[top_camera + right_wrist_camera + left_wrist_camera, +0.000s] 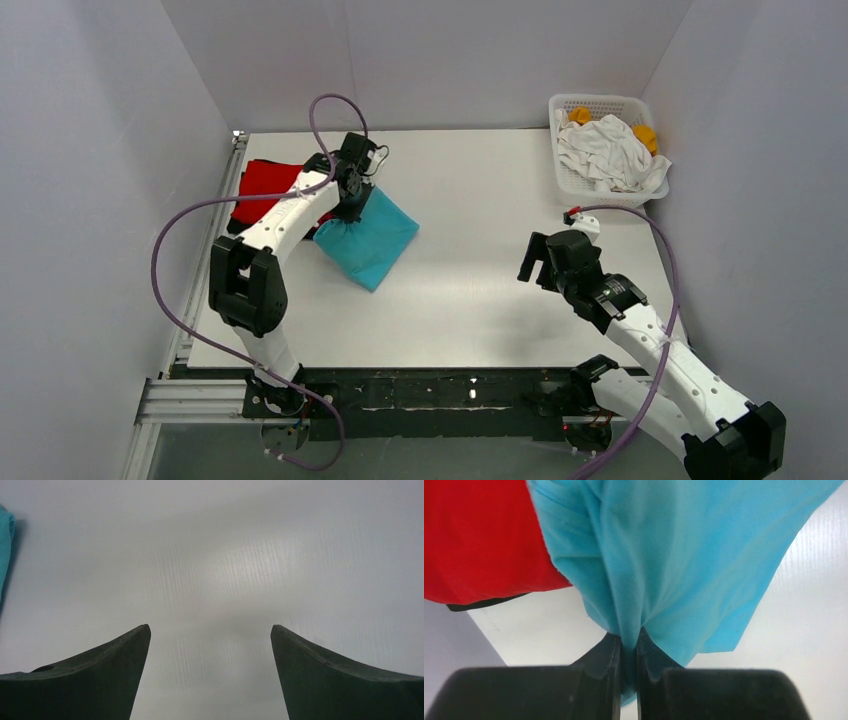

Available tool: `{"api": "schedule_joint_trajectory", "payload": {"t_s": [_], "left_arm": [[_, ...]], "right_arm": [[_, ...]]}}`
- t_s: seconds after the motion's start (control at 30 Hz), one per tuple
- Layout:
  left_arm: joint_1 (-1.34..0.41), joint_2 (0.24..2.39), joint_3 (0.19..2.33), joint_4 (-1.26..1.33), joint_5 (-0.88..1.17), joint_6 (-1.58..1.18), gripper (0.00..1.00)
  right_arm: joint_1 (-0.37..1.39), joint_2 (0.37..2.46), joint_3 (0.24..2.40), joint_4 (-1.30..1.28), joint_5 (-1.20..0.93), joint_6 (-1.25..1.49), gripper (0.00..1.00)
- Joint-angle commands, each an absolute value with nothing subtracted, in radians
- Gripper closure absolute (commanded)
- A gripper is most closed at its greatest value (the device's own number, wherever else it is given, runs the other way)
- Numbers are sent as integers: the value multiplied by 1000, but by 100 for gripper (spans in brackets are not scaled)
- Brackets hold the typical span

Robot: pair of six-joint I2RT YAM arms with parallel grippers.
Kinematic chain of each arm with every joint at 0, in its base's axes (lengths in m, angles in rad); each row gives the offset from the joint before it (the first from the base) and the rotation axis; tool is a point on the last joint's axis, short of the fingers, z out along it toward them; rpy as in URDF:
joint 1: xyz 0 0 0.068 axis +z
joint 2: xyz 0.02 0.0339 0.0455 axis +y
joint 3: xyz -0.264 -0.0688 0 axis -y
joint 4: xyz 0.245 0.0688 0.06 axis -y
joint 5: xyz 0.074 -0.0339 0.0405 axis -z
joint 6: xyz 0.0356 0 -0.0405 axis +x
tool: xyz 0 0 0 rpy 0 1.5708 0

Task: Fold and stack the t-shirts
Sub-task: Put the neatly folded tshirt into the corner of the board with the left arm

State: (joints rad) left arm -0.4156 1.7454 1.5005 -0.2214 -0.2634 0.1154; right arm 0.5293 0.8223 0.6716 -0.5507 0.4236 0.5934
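cloth of turquoise t-shirt (684, 555) pinched in left claw (628, 636); right claw (210, 628) wide apart, seemingly hovering.

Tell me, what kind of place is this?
Probably a robot lab test booth: plain white walls close in a white table, and a left arm and right arm are bolted to a metal frame at its edge.

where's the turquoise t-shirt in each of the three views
top external: turquoise t-shirt left of centre, beside the red t-shirt.
left wrist: fills the upper middle and right, pinched in the left gripper.
right wrist: sliver at the far left edge.
shared landmark: the white table under it.
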Motion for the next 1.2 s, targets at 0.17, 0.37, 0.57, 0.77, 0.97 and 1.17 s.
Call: {"api": "schedule_joint_trajectory", "payload": {"t_s": [0.17, 0.37, 0.57, 0.77, 0.97, 1.17], "left_arm": [[-193, 1836, 1895, -477, -249, -24, 100], [-174, 1873, 2012, -509, -159, -44, 100], [-160, 1966, 2223, -586, -107, -27, 100], [-112, 1981, 2256, -603, -31, -4, 100], [-8, 2005, 2267, -623, 117, 31, 100], [136, 2063, 2280, -604, 246, 33, 100]], "right_arm": [[500, 889, 715, -494, 485, 563, 2], [494, 917, 726, -505, 488, 554, 2], [489, 915, 730, -514, 489, 563, 2], [487, 910, 731, -535, 476, 581, 0], [486, 919, 756, -584, 491, 591, 0], [486, 941, 775, -618, 487, 613, 0]]}}
